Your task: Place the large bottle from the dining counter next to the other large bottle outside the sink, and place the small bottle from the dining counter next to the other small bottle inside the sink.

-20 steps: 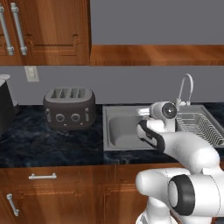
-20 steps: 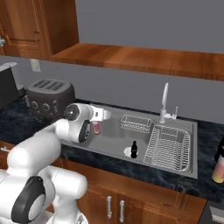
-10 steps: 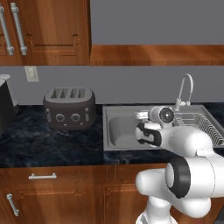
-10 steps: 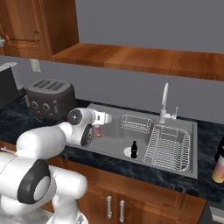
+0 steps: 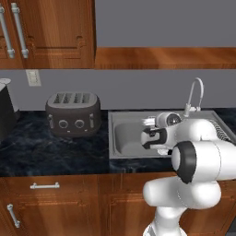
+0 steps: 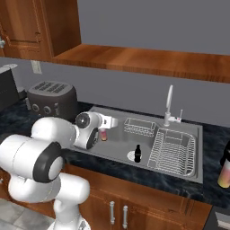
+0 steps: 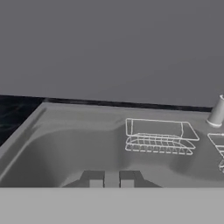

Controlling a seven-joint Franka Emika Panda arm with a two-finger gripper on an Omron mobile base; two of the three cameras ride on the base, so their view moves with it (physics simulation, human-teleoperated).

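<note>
My gripper hangs over the left end of the sink, shut on a small pinkish bottle that hangs under the hand. Seen from the left base, the gripper is a white shape over the basin, and the bottle is hidden there. The hand view has the two fingertips close together at the bottom, facing the sink's back wall. A small dark bottle stands upright on the sink floor near the drain. One large bottle stands on the counter at the far right, outside the sink.
A wire dish rack fills the sink's right half. A small wire caddy hangs on the back wall and the faucet stands behind the sink. A toaster sits on the dark counter to the left.
The hand has carried the pinkish bottle a little further out over the sink basin and slightly lower. The bottles in the sink and on the counter have stayed put.
</note>
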